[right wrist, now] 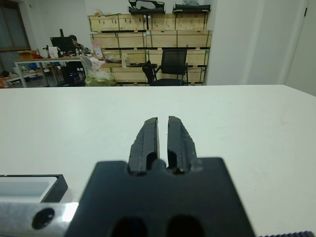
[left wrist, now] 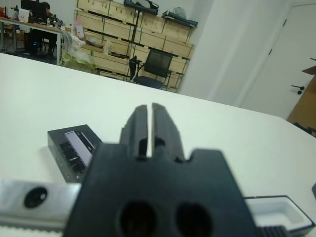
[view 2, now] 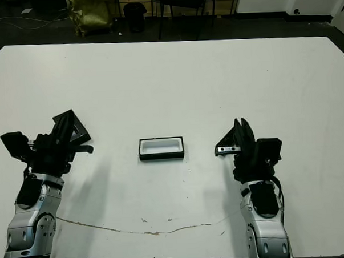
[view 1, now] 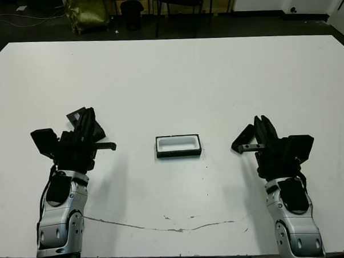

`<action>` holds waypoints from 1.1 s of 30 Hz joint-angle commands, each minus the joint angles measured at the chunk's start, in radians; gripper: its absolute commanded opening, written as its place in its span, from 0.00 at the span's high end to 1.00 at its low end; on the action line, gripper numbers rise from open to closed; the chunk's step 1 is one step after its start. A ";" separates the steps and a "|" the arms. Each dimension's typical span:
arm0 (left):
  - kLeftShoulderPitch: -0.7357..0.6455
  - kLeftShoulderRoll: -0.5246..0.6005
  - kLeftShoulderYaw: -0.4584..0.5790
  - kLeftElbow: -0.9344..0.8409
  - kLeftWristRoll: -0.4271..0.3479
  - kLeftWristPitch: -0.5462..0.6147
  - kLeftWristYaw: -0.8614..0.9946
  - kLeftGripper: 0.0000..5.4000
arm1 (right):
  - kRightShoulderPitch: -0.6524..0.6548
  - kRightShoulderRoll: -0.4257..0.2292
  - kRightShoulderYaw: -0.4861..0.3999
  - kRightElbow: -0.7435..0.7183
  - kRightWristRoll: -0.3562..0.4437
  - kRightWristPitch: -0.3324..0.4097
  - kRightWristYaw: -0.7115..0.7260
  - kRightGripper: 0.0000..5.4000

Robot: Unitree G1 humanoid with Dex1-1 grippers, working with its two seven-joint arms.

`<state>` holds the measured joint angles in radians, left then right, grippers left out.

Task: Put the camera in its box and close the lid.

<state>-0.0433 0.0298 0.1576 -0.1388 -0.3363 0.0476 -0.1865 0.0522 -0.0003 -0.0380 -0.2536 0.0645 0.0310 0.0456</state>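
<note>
Table (view 1: 170,77): white and wide, filling the scene, with a thin jagged crack line (view 1: 165,226) running along its near edge.
Left arm: at the near left, silver forearm rising to a black claw, well apart from the box.
Left gripper (left wrist: 149,108): clenched, its 2 black fingers pressed together with only a hairline slit between them, and nothing is grasped.
Right arm: at the near right, mirroring the left and about as far from the box on the other side.
Right gripper (right wrist: 163,121): also clenched on nothing, its 2 fingers side by side with a narrow slit, pointing across bare table.
Lid (left wrist: 74,148): black panel with its grey window strip showing, left of the box and just beside the left claw on its far side; touching or not, I cannot tell.
Box (view 1: 179,154): on the table between the 2 arms, long side facing the robot, open, white lining showing.
Camera: I cannot pick it out in any view.
</note>
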 commanded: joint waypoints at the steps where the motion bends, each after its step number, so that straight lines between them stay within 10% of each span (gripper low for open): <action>1: 0.015 -0.004 -0.006 0.012 0.009 -0.004 0.006 1.00 | 0.018 -0.007 -0.002 -0.001 0.003 0.023 -0.001 1.00; 33: 0.041 -0.009 -0.037 -0.001 0.020 0.002 0.029 1.00 | -0.004 -0.019 0.046 -0.087 -0.083 0.083 -0.021 1.00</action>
<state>-0.0227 0.0216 0.1227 -0.1411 -0.3272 0.0327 -0.1669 0.0521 -0.0021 0.0139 -0.3416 -0.0134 0.0918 0.0266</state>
